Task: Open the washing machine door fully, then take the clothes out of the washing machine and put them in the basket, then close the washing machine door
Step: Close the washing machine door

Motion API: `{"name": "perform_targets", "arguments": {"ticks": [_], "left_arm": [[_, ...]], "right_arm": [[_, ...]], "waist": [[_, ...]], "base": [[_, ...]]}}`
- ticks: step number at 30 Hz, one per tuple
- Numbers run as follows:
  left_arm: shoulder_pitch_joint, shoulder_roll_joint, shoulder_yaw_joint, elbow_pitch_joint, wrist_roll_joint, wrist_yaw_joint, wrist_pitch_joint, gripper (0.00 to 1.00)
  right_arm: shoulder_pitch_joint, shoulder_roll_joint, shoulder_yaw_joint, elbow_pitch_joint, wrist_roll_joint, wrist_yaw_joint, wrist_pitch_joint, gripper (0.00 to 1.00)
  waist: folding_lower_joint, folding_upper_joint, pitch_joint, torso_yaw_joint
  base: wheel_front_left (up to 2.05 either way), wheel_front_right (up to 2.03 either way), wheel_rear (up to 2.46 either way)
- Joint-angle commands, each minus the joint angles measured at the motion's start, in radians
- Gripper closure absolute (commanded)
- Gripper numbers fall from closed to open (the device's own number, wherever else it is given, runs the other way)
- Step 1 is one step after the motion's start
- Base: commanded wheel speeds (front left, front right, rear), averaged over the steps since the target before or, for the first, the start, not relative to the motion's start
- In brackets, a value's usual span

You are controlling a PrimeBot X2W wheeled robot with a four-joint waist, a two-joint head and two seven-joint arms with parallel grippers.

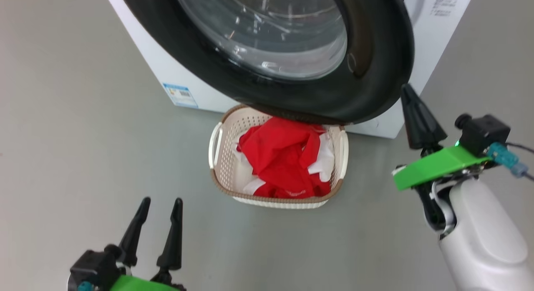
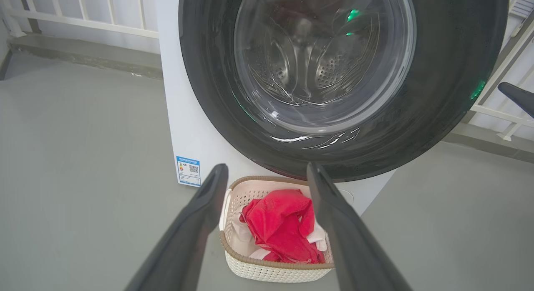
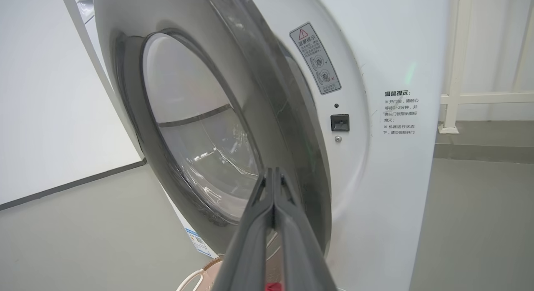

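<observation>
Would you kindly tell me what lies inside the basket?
Red clothes with white trim; the basket's perforated left wall shows bare. They cover most of its bottom, and the door hides part of its rim.

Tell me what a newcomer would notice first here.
The huge black-rimmed washing machine door dominates the top of the head view, ajar above the basket. Bright red clothes fill that basket at the centre. The shut right tool points at the door's right edge.
</observation>
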Motion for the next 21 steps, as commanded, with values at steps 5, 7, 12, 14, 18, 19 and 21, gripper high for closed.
{"name": "perform_targets", "arguments": {"ticks": [5, 7, 12, 14, 18, 19, 21], "left_arm": [[-0.071, 0.005, 0.017, -0.032, -0.02, -0.005, -0.012, 0.0], [-0.086, 0.004, 0.01, -0.032, -0.028, -0.005, -0.012, 0.0], [-0.118, 0.003, -0.004, -0.035, -0.04, -0.005, -0.012, 0.0], [-0.13, 0.003, -0.008, -0.038, -0.049, -0.005, -0.012, 0.0], [-0.153, 0.003, -0.018, -0.043, -0.062, -0.005, -0.012, 0.0], [-0.16, 0.003, -0.02, -0.044, -0.065, -0.005, -0.012, 0.0], [-0.174, 0.003, -0.025, -0.046, -0.073, -0.005, -0.012, 0.0]], "right_arm": [[-0.096, 0.014, 0.0, -0.014, 0.005, 0.007, -0.006, 1.0], [-0.122, 0.015, -0.005, -0.014, 0.006, 0.007, -0.006, 1.0], [-0.172, 0.017, -0.019, -0.015, -0.004, 0.007, -0.006, 1.0], [-0.19, 0.017, -0.029, -0.018, -0.004, 0.007, -0.006, 1.0], [-0.232, 0.02, -0.062, -0.031, -0.002, 0.007, -0.006, 1.0], [-0.243, 0.02, -0.067, -0.032, -0.004, 0.007, -0.006, 1.0], [-0.266, 0.021, -0.074, -0.033, -0.008, 0.007, -0.006, 1.0]], "waist": [[0.0, -0.0001, 0.105, 0.028], [0.0, -0.0001, 0.128, 0.031], [0.0, -0.0001, 0.171, 0.043], [0.0, -0.0001, 0.187, 0.047], [0.0, -0.0001, 0.225, 0.055], [0.0, -0.0001, 0.234, 0.057], [0.0, -0.0001, 0.252, 0.061]], "base": [[0.0, 0.0, 0.0], [0.0, 0.0, 0.0], [0.0, 0.0, 0.0], [0.0, 0.0, 0.0], [0.0, 0.0, 0.0], [0.0, 0.0, 0.0], [0.0, 0.0, 0.0]]}}
